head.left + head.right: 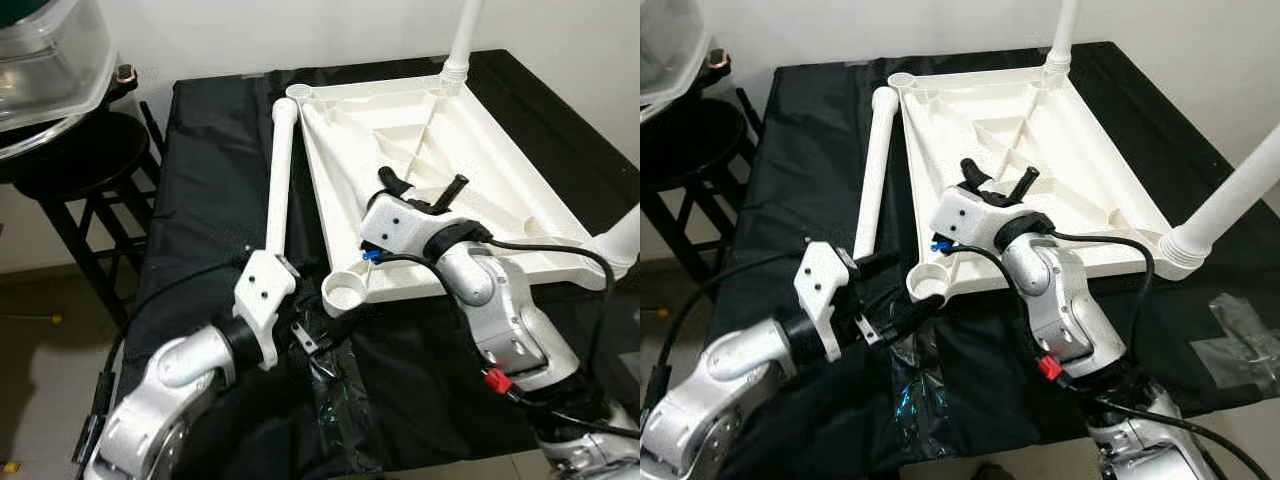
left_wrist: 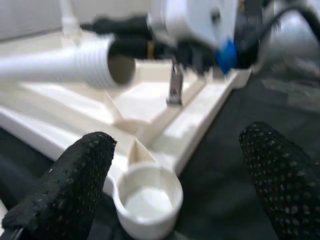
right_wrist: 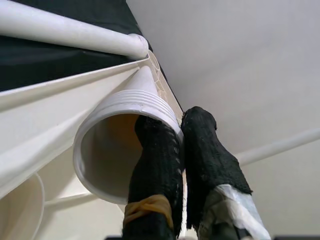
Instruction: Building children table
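Two legs stand in the upturned white tabletop (image 1: pixel 520 190); the right end effector (image 3: pixel 180 165) pinches a third leg's (image 3: pixel 120 145) threaded rim, near-left socket (image 1: pixel 346 293) unfilled, left end effector (image 2: pixel 175 185) spread.

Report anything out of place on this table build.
One white leg lies loose on the black cloth beside the upturned tabletop, and the near corner socket stands empty. The right claw pinches a second leg, one finger inside.

you will find no text, label, brand, number or sign that can be read in these pictures. the white plastic parts and the black cloth carry no print that you could make out.
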Motion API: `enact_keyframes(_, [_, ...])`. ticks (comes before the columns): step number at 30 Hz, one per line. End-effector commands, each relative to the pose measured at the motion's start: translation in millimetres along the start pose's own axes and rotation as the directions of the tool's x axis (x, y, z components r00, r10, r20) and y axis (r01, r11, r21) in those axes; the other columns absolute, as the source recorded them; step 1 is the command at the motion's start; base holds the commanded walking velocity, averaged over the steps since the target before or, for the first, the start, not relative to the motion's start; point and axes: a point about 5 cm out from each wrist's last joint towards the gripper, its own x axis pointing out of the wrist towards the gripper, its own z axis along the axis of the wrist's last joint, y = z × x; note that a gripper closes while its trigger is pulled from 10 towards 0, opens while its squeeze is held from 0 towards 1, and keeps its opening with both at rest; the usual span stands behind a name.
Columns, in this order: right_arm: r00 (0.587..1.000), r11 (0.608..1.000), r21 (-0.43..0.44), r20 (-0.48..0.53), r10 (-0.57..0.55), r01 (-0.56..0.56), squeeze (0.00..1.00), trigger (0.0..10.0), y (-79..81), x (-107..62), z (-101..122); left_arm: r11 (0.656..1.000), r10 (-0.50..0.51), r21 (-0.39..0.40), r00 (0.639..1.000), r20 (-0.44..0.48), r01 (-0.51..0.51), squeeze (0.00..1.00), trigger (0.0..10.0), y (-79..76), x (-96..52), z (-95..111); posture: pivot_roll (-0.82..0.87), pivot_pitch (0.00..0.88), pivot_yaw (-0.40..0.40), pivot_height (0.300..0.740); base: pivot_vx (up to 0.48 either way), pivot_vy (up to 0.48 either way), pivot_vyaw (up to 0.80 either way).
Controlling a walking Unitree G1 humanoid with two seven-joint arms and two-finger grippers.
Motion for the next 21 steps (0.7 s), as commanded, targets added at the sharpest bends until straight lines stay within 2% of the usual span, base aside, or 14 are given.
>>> enact_keyframes(1, [0.999, 0.999, 0.007, 0.015, -0.041, 0.041, 0.0, 0.0, -6.0, -3.4, 4, 1.0, -0.011, -0.014, 1.0, 0.012, 0.011, 0.0, 10.0, 1.4, -1.3, 4, -0.05, 0.196, 0.028, 0.74, 0.0, 0.0, 0.0])
enact_keyframes(3, [0.999, 0.999, 0.019, 0.017, -0.05, 0.049, 0.0, 0.0, -8.7, -3.4, 5, 1.0, -0.01, -0.016, 0.999, 0.031, 0.011, 0.0, 10.0, 4.6, -0.2, 9, -0.04, 0.191, 0.03, 0.74, 0.0, 0.0, 0.0])
enact_keyframes(7, [0.992, 0.992, 0.048, 0.045, -0.116, 0.114, 0.0, 0.0, -25.3, -1.9, 11, 1.0, -0.001, -0.028, 0.996, 0.09, 0.004, 0.0, 10.0, 15.5, 4.2, 24, -0.05, 0.185, 0.03, 0.74, 0.0, 0.0, 0.0])
enact_keyframes(8, [0.986, 0.988, 0.049, 0.069, -0.15, 0.147, 0.0, 0.0, -33.1, -1.8, 13, 0.998, 0.011, -0.066, 0.993, 0.121, -0.003, 0.0, 10.0, 19.6, 6.8, 29, -0.05, 0.184, 0.029, 0.74, 0.0, 0.0, 0.0])
enact_keyframes(9, [0.986, 0.988, 0.049, 0.069, -0.15, 0.147, 0.0, 0.0, -33.1, -1.8, 13, 0.998, 0.011, -0.066, 0.993, 0.121, -0.003, 0.0, 10.0, 19.6, 6.8, 29, -0.05, 0.184, 0.029, 0.74, 0.0, 0.0, 0.0])
enact_keyframes(11, [0.975, 0.981, 0.041, 0.111, -0.193, 0.19, 0.0, 0.0, -42.9, -2.8, 15, 0.99, 0.035, -0.14, 0.986, 0.164, -0.012, 0.0, 10.0, 26.3, 12.1, 35, -0.05, 0.181, 0.027, 0.74, 0.0, 0.0, 0.0])
enact_keyframes(14, [0.968, 0.977, 0.022, 0.136, -0.211, 0.21, 0.0, 0.0, -47.2, -5.0, 15, 0.979, 0.054, -0.204, 0.981, 0.186, -0.015, 0.0, 10.0, 31.8, 17.5, 38, -0.05, 0.18, 0.027, 0.74, 0.0, 0.0, 0.0])
enact_keyframes(16, [0.964, 0.977, -0.027, 0.171, -0.202, 0.21, 0.0, 0.0, -47.4, -8.4, 14, 0.943, 0.098, -0.331, 0.974, 0.202, -0.026, 0.0, 10.0, 42.1, 25.1, 40, -0.06, 0.177, 0.028, 0.74, 0.0, 0.0, 0.0])
enact_keyframes(17, [0.961, 0.976, -0.072, 0.203, -0.187, 0.205, 0.0, 0.0, -45.4, -11.0, 14, 0.895, 0.133, -0.446, 0.965, 0.227, -0.018, 0.0, 10.0, 50.4, 29.7, 43, -0.06, 0.177, 0.029, 0.74, 0.0, 0.0, 0.0])
enact_keyframes(18, [0.961, 0.976, -0.072, 0.203, -0.187, 0.205, 0.0, 0.0, -45.4, -11.0, 14, 0.895, 0.133, -0.446, 0.965, 0.227, -0.018, 0.0, 10.0, 50.4, 29.7, 43, -0.06, 0.177, 0.029, 0.74, 0.0, 0.0, 0.0])
enact_keyframes(20, [0.956, 0.973, -0.132, 0.248, -0.155, 0.192, 0.0, 0.0, -40.8, -14.7, 14, 0.81, 0.177, -0.587, 0.951, 0.254, 0.006, 0.0, 10.0, 63.3, 35.7, 47, -0.06, 0.175, 0.029, 0.74, 0.0, 0.0, 0.0])
enact_keyframes(21, [0.956, 0.973, -0.132, 0.248, -0.155, 0.192, 0.0, 0.0, -40.8, -14.7, 14, 0.81, 0.177, -0.587, 0.951, 0.254, 0.006, 0.0, 10.0, 63.3, 35.7, 47, -0.06, 0.175, 0.029, 0.74, 0.0, 0.0, 0.0])
